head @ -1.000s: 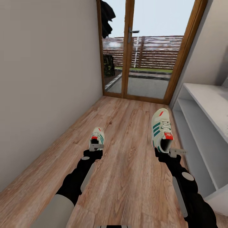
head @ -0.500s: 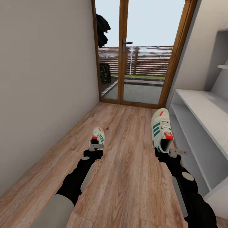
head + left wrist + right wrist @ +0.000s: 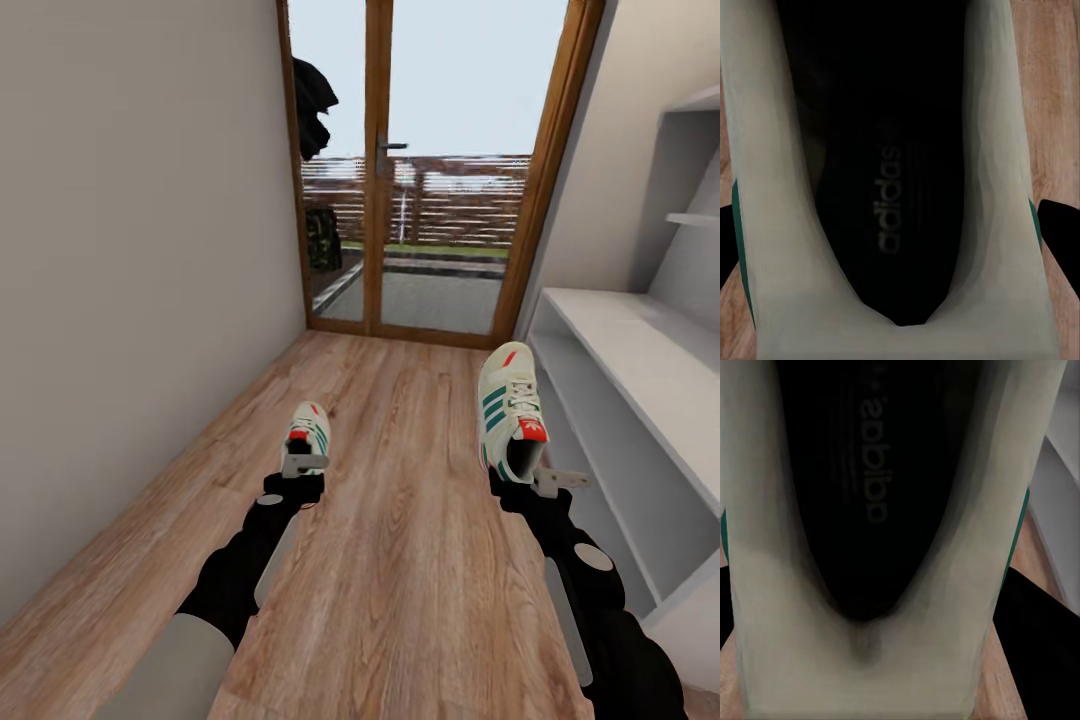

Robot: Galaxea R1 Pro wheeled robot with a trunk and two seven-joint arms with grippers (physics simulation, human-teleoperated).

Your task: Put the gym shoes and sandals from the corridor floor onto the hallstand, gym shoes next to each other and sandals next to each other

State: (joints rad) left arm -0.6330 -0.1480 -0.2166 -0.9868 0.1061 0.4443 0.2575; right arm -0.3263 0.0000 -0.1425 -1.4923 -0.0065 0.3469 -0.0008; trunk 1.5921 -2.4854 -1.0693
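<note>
Each gripper holds one gym shoe above the corridor floor (image 3: 400, 580). My left gripper (image 3: 303, 464) is shut on the heel of the left gym shoe (image 3: 308, 428), toe pointing away. My right gripper (image 3: 522, 478) is shut on the heel of the right gym shoe (image 3: 508, 405), which is held higher and closer to the hallstand (image 3: 640, 345) on the right. The left wrist view looks into its gym shoe (image 3: 997, 150) and dark insole, black fingers (image 3: 1061, 232) at the sides. The right wrist view shows the same for the other gym shoe (image 3: 757, 547). The two sandals are out of view.
A plain wall (image 3: 130, 300) runs along the left. A wood-framed glass door (image 3: 420, 200) closes the corridor ahead, with a dark shape visible outside through its left pane. Stepped floating shelves (image 3: 695, 217) rise above the hallstand's bench.
The camera has shifted: the door now sits further left and more of the hallstand's upper shelves show. Both arms and the held shoes keep the same pose.
</note>
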